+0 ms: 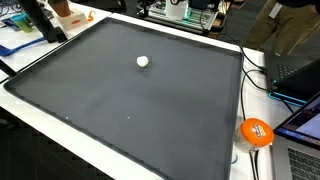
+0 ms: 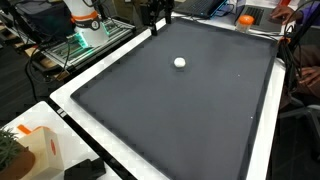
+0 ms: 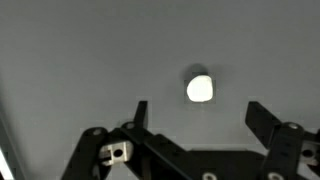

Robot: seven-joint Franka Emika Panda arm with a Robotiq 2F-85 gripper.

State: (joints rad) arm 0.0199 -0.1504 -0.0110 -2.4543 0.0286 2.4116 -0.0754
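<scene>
exterior view: 1 white ball point(image 1: 143, 61) on the mat point(image 1: 120, 115), toward its far edge; 1 orange-lidded jar point(image 1: 255, 131) off a mat corner | exterior view: 1 white ball point(image 2: 180, 62) mid-mat | wrist view: your gripper point(image 3: 199, 116) spread wide, gripping nothing; 1 white ball point(image 3: 200, 88) just past the tips

A white ball point(image 1: 143, 61) stands out on a plain charcoal-grey mat point(image 1: 130, 110), which has a white desk point(image 2: 105, 140) bordering it in both exterior views. At four o'clock off the mat, a round object point(image 1: 256, 132) shows bright orange with a white mark. The gripper point(image 3: 197, 107) is matte black with pale fittings.
</scene>
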